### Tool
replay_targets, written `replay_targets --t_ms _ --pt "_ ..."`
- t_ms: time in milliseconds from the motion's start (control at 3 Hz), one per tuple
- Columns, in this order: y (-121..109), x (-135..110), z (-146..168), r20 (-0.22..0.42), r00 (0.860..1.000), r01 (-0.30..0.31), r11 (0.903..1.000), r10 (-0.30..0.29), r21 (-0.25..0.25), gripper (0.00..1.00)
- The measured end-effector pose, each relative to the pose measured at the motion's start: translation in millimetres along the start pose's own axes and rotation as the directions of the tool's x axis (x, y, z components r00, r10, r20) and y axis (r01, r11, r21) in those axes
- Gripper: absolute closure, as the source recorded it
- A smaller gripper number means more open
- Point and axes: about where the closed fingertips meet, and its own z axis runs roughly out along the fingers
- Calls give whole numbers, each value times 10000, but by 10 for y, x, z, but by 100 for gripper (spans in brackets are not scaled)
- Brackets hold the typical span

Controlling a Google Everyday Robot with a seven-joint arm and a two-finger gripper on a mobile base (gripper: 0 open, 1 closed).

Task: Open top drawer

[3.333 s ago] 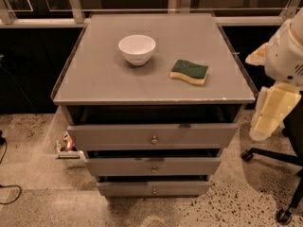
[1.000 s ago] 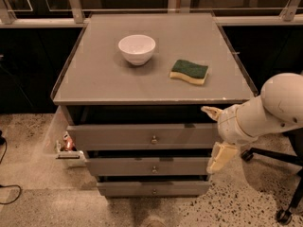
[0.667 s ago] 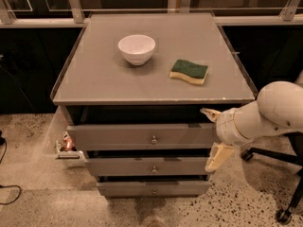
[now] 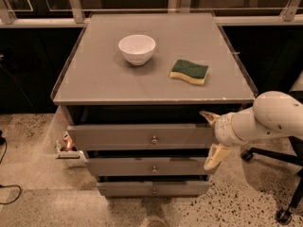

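Observation:
The top drawer is the widest grey front, just under the cabinet top, with a small round metal knob at its centre. A dark gap runs above its front; its interior is hidden. My gripper is at the right end of this drawer front, to the right of the knob and apart from it. It is open: one cream finger points left at the drawer's top edge and the other hangs by the second drawer.
Two narrower grey drawers sit below. A white bowl and a green-and-yellow sponge lie on the cabinet top. An office chair base stands at the right. Small items lie on the floor at the left.
The arm has swung in from the far right to the right end of the top drawer front. Over the last second it has barely moved. The drawer has not moved.

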Motion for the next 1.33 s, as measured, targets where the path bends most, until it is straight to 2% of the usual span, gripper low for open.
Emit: replay_targets --t_ms 1000,1333 --pt "-259 110 309 318 9986 417 9990 -413 -138 0" --pt "-275 115 392 443 9981 437 9986 -424 -284 0"
